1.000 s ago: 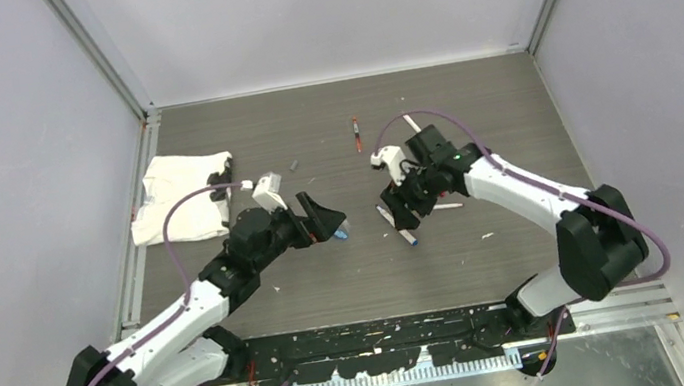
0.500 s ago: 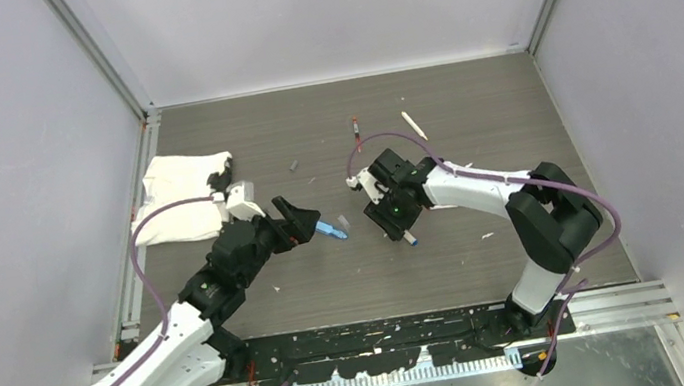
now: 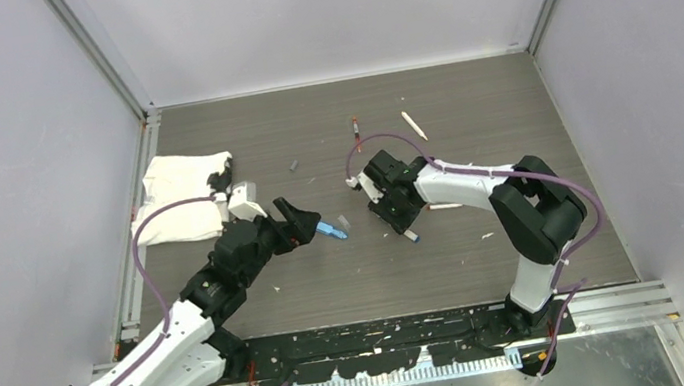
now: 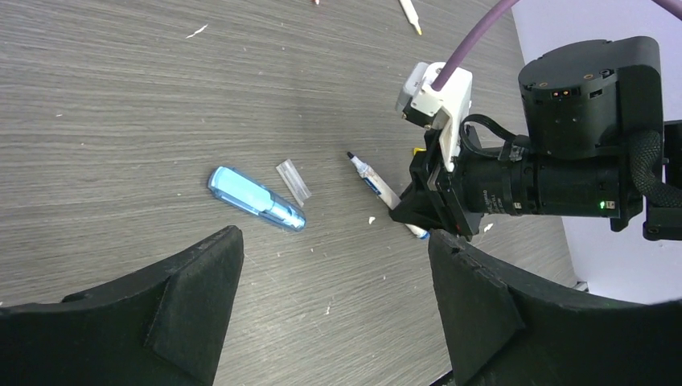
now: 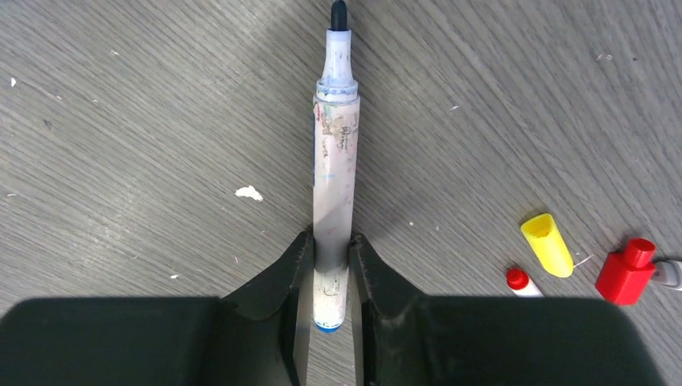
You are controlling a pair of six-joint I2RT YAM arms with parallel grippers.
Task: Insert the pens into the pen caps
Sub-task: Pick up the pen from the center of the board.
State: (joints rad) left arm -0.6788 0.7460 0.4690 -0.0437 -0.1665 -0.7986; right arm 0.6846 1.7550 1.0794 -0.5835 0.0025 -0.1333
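Observation:
A white-barrelled pen [image 5: 333, 185] with a dark tip and a blue end lies on the table. My right gripper [image 5: 331, 239] is shut on its rear barrel; in the top view that gripper [image 3: 400, 220] is low at mid-table. The left wrist view shows the same pen [image 4: 376, 184] poking out from under the right gripper. A yellow pen cap [image 5: 548, 244], a red pen cap [image 5: 626, 271] and a red-tipped pen [image 5: 519, 280] lie just right of the grip. My left gripper [image 4: 334, 241] stands open with nothing in it, short of a light-blue oblong piece [image 4: 256, 198].
A small clear tube [image 4: 293, 181] lies beside the light-blue piece. Further back on the table lie a red pen [image 3: 356, 130], a white pen [image 3: 413, 125] and a small grey cap [image 3: 295, 166]. A white cloth [image 3: 179, 196] sits at the left edge.
My right gripper came down over the dark-tipped pen and closed on it. My left arm drew back slightly to the left; the light-blue piece stayed on the table.

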